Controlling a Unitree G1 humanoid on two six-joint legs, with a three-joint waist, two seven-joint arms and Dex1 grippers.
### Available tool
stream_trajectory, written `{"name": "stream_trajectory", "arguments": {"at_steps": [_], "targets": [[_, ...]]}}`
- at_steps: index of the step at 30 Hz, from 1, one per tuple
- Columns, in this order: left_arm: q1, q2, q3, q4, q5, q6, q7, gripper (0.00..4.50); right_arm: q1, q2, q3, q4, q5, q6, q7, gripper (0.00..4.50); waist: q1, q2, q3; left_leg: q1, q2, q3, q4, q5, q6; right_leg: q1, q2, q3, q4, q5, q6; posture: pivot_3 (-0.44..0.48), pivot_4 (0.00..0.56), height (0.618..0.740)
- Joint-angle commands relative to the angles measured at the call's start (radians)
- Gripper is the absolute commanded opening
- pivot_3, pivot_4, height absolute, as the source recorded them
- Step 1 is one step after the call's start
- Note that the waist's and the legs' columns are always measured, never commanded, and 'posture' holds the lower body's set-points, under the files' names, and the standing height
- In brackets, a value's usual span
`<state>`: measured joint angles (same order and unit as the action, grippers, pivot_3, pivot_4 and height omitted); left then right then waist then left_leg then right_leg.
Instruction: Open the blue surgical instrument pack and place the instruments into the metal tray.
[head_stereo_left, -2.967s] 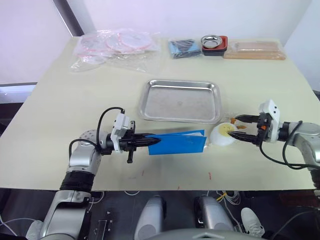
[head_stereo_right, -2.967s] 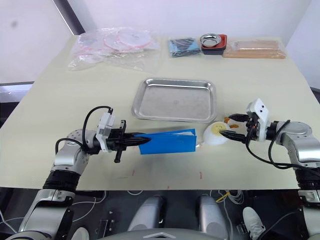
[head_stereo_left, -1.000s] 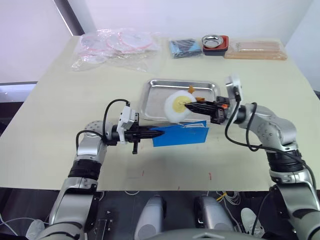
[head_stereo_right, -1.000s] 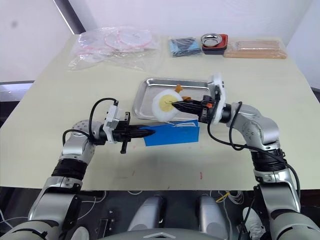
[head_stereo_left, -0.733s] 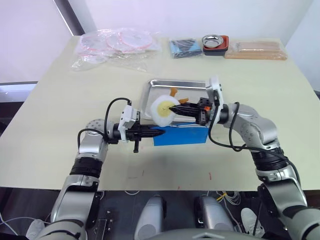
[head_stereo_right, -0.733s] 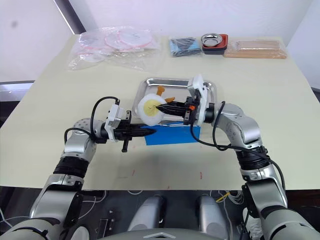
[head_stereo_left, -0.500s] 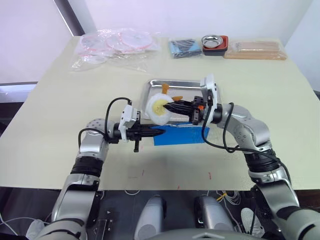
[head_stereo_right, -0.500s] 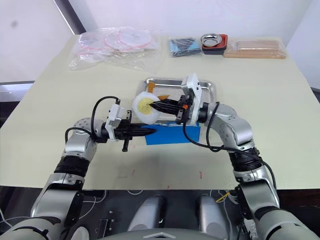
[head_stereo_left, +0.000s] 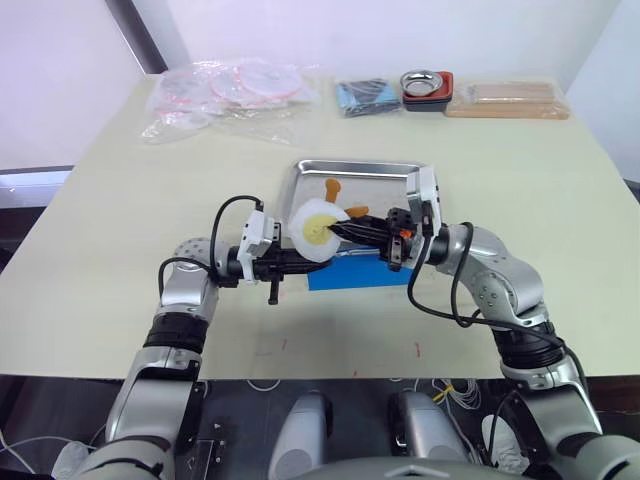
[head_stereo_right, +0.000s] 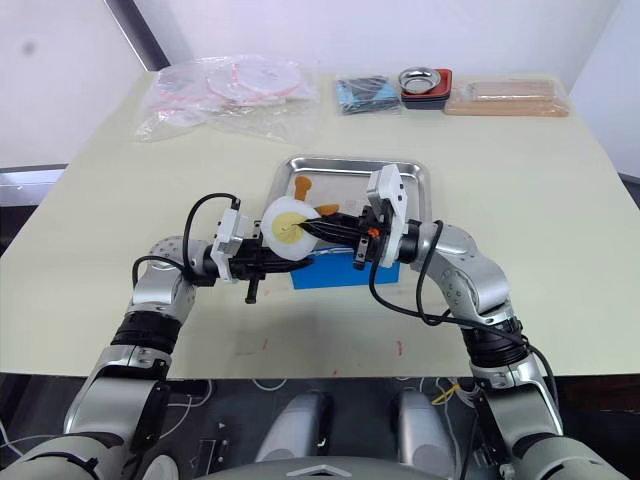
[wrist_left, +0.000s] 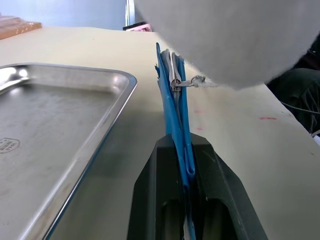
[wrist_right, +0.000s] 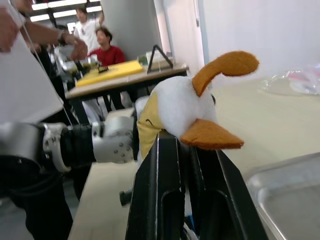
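Your left gripper (wrist_left: 182, 165): jaws pinching blue pack (head_stereo_left: 350, 270) edge, pack partly unzipped, on edge beside tray (head_stereo_left: 372, 178). Right gripper (head_stereo_right: 318, 229): jaws pinching white plush toy (head_stereo_right: 283, 226).

The white plush toy (head_stereo_left: 318, 227) (orange feet up) hangs in the right claw (head_stereo_left: 345, 231) over the metal tray's (head_stereo_left: 390, 176) near-left corner and the blue surgical instrument pack's (head_stereo_left: 350, 272) left end, blocking approach from above there. The tray's far and right floor lies open, as does the tabletop (head_stereo_left: 120, 200) around.
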<state>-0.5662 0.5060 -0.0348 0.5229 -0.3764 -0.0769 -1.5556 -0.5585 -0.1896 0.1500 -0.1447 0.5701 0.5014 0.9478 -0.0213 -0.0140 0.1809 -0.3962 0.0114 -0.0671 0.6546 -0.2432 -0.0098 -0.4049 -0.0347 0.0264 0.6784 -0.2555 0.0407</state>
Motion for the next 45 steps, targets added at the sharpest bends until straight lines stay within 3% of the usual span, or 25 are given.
{"name": "stream_trajectory", "arguments": {"at_steps": [1,4,11,12,21,29,36,37,39,42,44,45], "targets": [[-0.002,-0.007,-0.023,0.01,0.009,-0.015,-0.048,0.0,-0.015,-0.051,0.062,-0.063,-0.026,-0.077,0.115,0.01,0.003,0.0,0.0,0.0,0.0,0.0,0.0,0.0,0.0,0.0,0.0,0.0,0.0,0.0,0.0,0.0,0.15,0.74],[-0.002,-0.005,-0.025,0.011,0.009,-0.017,-0.049,0.0,-0.017,-0.058,0.068,-0.069,-0.019,-0.085,0.128,1.01,0.002,0.0,0.0,0.0,0.0,0.001,0.0,0.0,0.0,0.0,0.0,0.0,0.0,0.0,0.0,0.0,0.15,0.74],[0.0,-0.003,-0.026,0.007,0.007,-0.017,-0.046,0.0,-0.006,-0.086,0.005,-0.095,0.042,-0.042,0.111,4.44,0.004,0.0,0.0,0.0,0.0,0.0,0.0,0.0,0.0,0.0,0.0,0.0,-0.001,0.0,0.0,0.0,0.15,0.74],[0.002,-0.002,-0.026,0.005,0.006,-0.016,-0.047,0.0,-0.001,-0.101,-0.01,-0.092,0.037,-0.047,0.105,4.48,0.004,0.0,0.0,0.0,0.0,0.0,0.0,0.0,0.0,0.0,0.0,0.0,0.0,0.0,0.0,0.0,0.15,0.74],[0.005,-0.001,-0.031,-0.002,0.003,-0.015,-0.049,0.0,0.104,-0.337,-0.043,0.1,-0.124,-0.227,0.232,4.48,0.003,0.0,0.0,0.0,0.0,0.001,0.0,0.0,0.0,0.0,0.0,0.0,-0.001,0.0,0.0,0.0,0.15,0.74],[0.004,-0.001,-0.033,-0.007,0.0,-0.012,-0.047,0.0,0.107,-0.326,0.0,0.221,-0.199,-0.358,0.289,4.48,0.004,0.0,0.0,0.0,0.0,0.001,0.0,0.0,0.0,0.0,0.0,0.001,-0.001,0.0,0.0,0.0,0.15,0.74],[0.005,0.003,-0.032,-0.008,0.001,-0.011,-0.045,0.0,0.105,-0.279,-0.004,0.265,-0.177,-0.358,0.304,4.48,0.004,0.0,0.0,0.0,0.0,0.001,0.0,0.0,0.0,0.0,0.0,0.001,-0.001,0.0,0.0,0.0,0.15,0.74],[0.005,0.003,-0.032,-0.008,0.001,-0.011,-0.045,0.0,0.103,-0.268,-0.01,0.273,-0.169,-0.351,0.303,4.09,0.004,0.0,0.0,0.0,0.0,0.001,0.0,0.0,0.0,0.0,0.0,0.001,-0.001,0.0,0.0,0.0,0.15,0.74],[0.005,0.003,-0.031,-0.01,0.0,-0.01,-0.044,0.0,0.099,-0.258,-0.013,0.288,-0.169,-0.35,0.306,3.73,0.004,0.0,0.0,0.0,0.0,0.001,0.0,0.0,0.0,0.0,0.0,0.001,-0.001,0.0,0.0,0.0,0.15,0.74],[0.005,0.003,-0.031,-0.01,0.001,-0.01,-0.043,0.0,0.091,-0.247,-0.015,0.314,-0.172,-0.358,0.311,2.3,0.004,0.0,0.0,0.0,0.0,0.001,0.0,0.0,0.0,0.0,0.0,0.001,-0.001,0.0,0.0,0.0,0.15,0.74],[0.005,0.003,-0.032,-0.011,0.001,-0.01,-0.042,0.0,0.085,-0.237,-0.021,0.322,-0.162,-0.352,0.31,1.07,0.004,0.0,0.0,0.0,0.0,0.001,0.0,0.0,0.0,0.0,0.0,0.001,-0.001,0.0,0.0,0.0,0.15,0.74],[0.006,0.003,-0.032,-0.012,0.001,-0.01,-0.042,0.0,0.082,-0.234,-0.022,0.325,-0.161,-0.35,0.31,0.79,0.004,0.0,0.0,0.0,0.0,0.001,0.0,0.0,0.0,0.0,0.0,0.001,-0.001,0.0,0.0,0.0,0.15,0.74]]}}
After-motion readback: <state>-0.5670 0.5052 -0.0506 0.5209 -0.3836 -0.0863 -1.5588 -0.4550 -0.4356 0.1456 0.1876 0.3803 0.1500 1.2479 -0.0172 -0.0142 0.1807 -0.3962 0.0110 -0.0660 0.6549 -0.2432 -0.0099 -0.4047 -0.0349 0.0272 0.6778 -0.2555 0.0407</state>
